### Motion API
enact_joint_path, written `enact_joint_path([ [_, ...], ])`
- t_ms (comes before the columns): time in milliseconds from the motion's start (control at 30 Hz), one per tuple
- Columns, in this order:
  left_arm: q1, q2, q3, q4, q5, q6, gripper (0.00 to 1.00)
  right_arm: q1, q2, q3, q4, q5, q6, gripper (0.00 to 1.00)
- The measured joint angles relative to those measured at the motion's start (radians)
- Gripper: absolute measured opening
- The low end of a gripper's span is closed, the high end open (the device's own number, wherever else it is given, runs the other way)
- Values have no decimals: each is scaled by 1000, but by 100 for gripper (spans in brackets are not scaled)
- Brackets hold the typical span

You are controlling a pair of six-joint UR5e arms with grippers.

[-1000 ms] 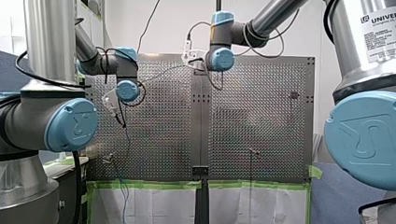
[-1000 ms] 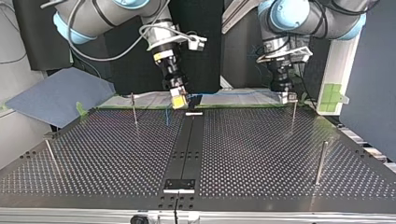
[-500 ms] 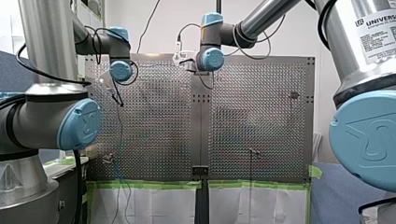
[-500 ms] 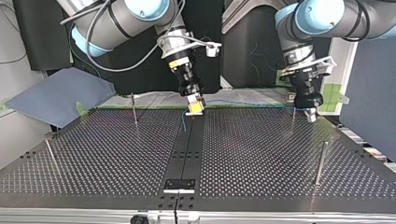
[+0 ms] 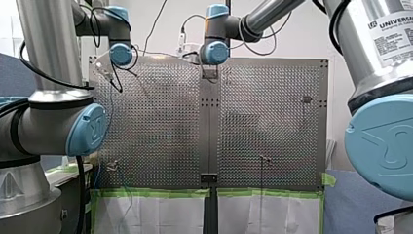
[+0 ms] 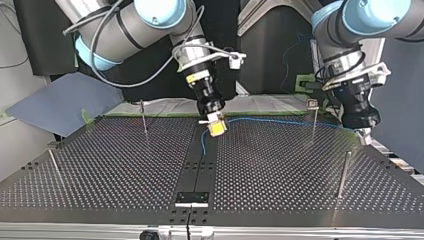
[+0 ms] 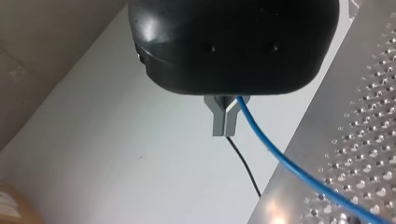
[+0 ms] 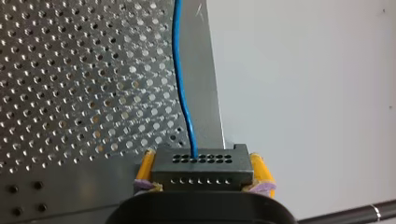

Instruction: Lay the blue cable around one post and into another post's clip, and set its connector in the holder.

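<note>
R tool (image 6: pixel 216 128) tilted, clamps connector (image 8: pixel 202 170) | L tool (image 7: pixel 224 129) pinches blue cable (image 7: pixel 280 156)

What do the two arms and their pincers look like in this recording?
Both arms are silver tubes with light-blue joint caps and loose black cables; my right arm carries a white Universal Robots label. My left pincer is black with grey metal fingers; my right pincer has yellow pads.
</note>
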Motion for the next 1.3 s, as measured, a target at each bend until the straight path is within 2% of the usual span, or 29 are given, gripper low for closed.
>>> enact_joint_path([
  [167,6,-20,28,-33,17,-3,0,21,40,-42,27,-5,-16,0],
  [433,18,-65,77,-39,16,-9,0,41,78,-106,65,-20,-18,0],
  [733,33,-87,147,-41,14,-25,0,43,92,-177,113,-20,-5,0],
  [933,60,-89,183,-41,19,-45,0,45,119,-227,138,-21,-8,0],
  [1300,145,-125,190,-39,96,-65,0,46,193,-313,154,-20,-12,0],
])
